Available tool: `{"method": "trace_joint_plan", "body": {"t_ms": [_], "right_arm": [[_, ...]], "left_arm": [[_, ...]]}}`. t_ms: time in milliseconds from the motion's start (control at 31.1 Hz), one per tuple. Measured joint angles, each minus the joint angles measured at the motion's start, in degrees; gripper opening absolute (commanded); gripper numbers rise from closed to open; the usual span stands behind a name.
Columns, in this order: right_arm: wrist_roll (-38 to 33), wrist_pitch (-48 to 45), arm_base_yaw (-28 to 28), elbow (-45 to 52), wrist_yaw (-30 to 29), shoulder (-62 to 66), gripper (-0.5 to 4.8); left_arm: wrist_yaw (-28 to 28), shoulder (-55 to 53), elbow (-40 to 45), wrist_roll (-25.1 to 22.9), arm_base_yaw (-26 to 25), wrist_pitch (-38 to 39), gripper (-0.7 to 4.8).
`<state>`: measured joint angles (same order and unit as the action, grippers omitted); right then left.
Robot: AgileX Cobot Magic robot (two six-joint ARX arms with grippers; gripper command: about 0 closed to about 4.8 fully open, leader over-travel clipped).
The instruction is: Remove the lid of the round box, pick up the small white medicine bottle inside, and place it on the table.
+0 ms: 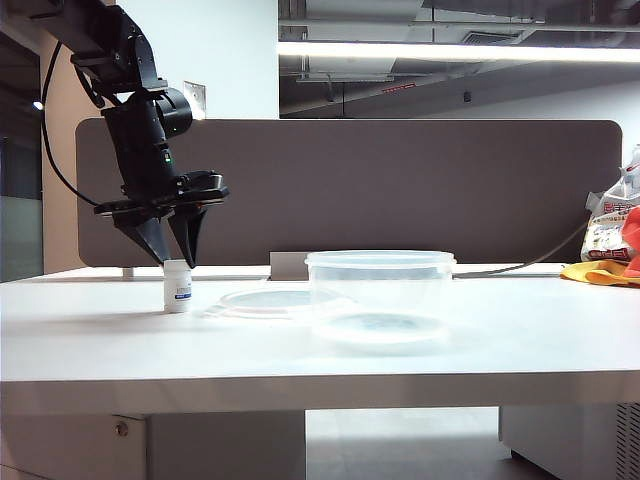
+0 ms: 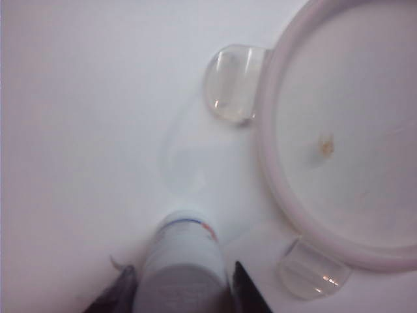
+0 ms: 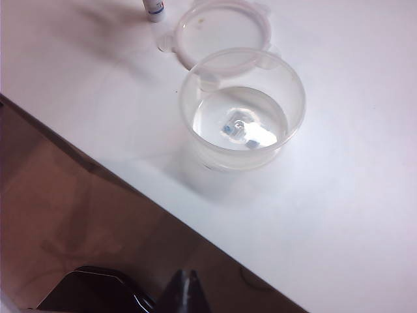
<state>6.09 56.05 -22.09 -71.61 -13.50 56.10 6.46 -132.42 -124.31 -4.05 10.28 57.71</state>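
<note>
The small white medicine bottle (image 1: 177,287) (image 2: 186,261) (image 3: 155,9) stands upright on the table (image 1: 300,350) at the left. My left gripper (image 1: 176,263) (image 2: 181,267) points down over it, open, with one finger on each side of the cap. The lid (image 1: 265,300) (image 2: 339,130) (image 3: 221,29) lies flat on the table between the bottle and the round box (image 1: 380,258) (image 3: 293,124). The box stands uncovered in the middle. My right gripper (image 3: 187,280) is shut, hangs off the table's near edge, and is out of the exterior view.
A dark grey-brown partition (image 1: 400,180) runs behind the table. A printed bag (image 1: 612,230) and a yellow cloth (image 1: 600,272) lie at the far right, with a cable (image 1: 545,252) leading to them. A small blue and white patch (image 3: 244,130) shows at the box's bottom.
</note>
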Motion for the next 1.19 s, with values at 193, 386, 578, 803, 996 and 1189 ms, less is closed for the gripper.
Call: {"method": "trace_joint_plan", "body": {"t_ms": [193,386,578,803,996,1189], "right_arm": [[-0.04,-0.02,0.00,0.00,0.00,0.00,-0.08],[-0.04,-0.02,0.00,-0.02,0.00,0.50,-0.08],[-0.04,0.00,0.00,0.00,0.00,0.61,-0.08],[-0.04,0.00,0.00,0.00,0.00,0.35,-0.08],[-0.04,0.00,0.00,0.00,0.00,-2.03,-0.08],[-0.26,-0.39,0.00,2.40,1.57,-6.58,-0.08]], "left_arm": [[0.00,-0.66,0.00,1.33,0.02,-0.24,3.77],[1.73,-0.52,0.00,3.63,0.22,-0.76,3.77],[2.12,2.21,0.00,3.89,0.20,-1.09,3.76],[2.12,6.27,-0.02,3.89,0.20,-2.16,3.72],[3.52,9.94,0.00,3.89,0.20,-1.11,3.58],[7.06,15.06,0.00,3.91,0.20,-1.05,3.31]]}}
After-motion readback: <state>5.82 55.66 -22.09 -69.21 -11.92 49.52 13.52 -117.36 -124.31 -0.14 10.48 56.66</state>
